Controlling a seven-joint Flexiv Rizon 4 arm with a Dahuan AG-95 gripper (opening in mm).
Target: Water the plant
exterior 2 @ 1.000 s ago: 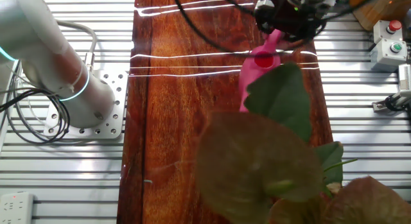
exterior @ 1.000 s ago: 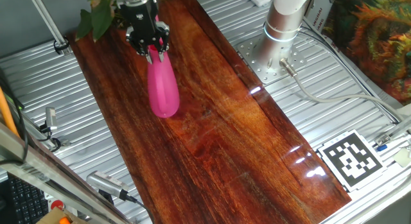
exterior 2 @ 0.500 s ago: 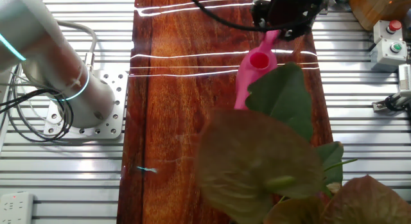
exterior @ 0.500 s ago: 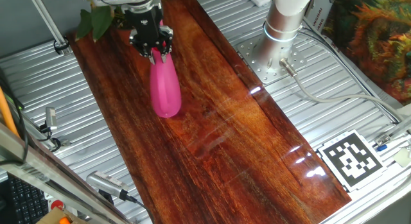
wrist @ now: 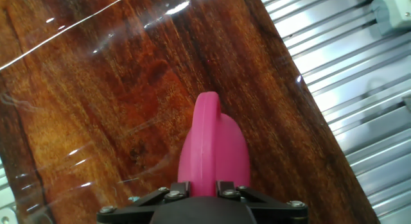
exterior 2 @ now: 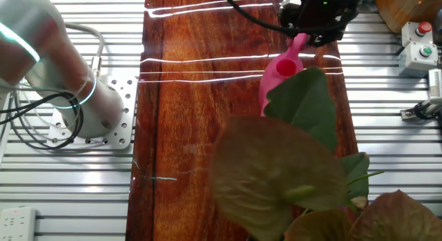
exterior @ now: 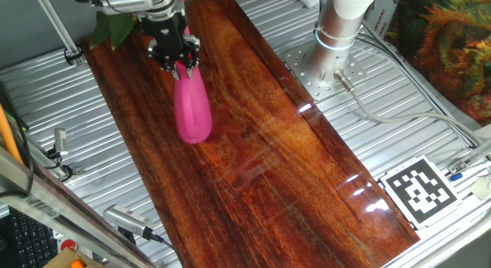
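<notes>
A: Status? Where's the hand (exterior: 177, 62)?

B: Clenched on the narrow top of the pink plastic teardrop-shaped watering can (exterior: 192, 110). Hand view shows both fingers pinching it from above, can hanging over the glossy dark-red wooden bench (exterior: 261, 153).

A: And the plant?

B: Small cluster of dark-green pointed leaves (exterior: 113, 22) at the far corner of the bench, just beside the hand, partly cut off by the frame. In the other fixed view the leaves fill the foreground and hide the can's lower body.

A: Risks?

B: Grip is on a slim, smooth neck, so I'd guess the can could swing or slip when tilted (can't tell how full it is). Leaves are close; the hand could brush them. Pot isn't visible, so aiming the spout is a guess, and water could land on the bench instead.
</notes>
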